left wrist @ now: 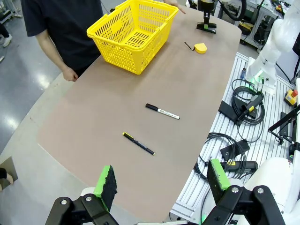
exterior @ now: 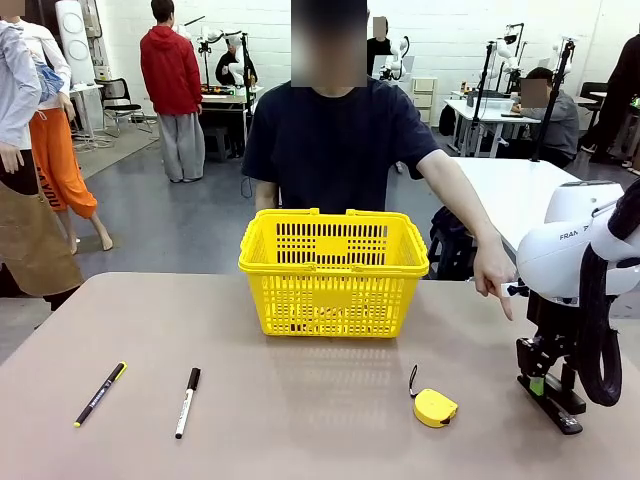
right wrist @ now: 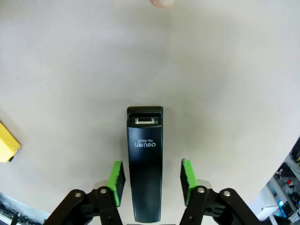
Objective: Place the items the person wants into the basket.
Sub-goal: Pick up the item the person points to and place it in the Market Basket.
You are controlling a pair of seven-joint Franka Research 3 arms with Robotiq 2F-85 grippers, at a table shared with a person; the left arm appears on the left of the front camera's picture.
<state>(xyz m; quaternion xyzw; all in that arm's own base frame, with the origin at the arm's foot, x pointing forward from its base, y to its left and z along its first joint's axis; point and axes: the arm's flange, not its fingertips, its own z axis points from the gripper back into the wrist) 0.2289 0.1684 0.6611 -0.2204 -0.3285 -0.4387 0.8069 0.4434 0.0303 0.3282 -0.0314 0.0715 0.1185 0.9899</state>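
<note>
Straddling stapler (right wrist: 145,140), right claw (right wrist: 151,174) half-open.

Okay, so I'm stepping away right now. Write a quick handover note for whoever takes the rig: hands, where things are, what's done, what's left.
Left hand: open, empty, above the table's near edge.
Right hand: lowered over the black stapler, pads either side with gaps showing, so not gripped yet.
Person's hand: pointing down at the stapler.
Tape measure: on the table beside the stapler.
Basket: far middle, in front of the person; contents unclear.
Two pens: on the table's left side.
Done: approach to the stapler. Left: grip, lift, drop it in the basket.
</note>
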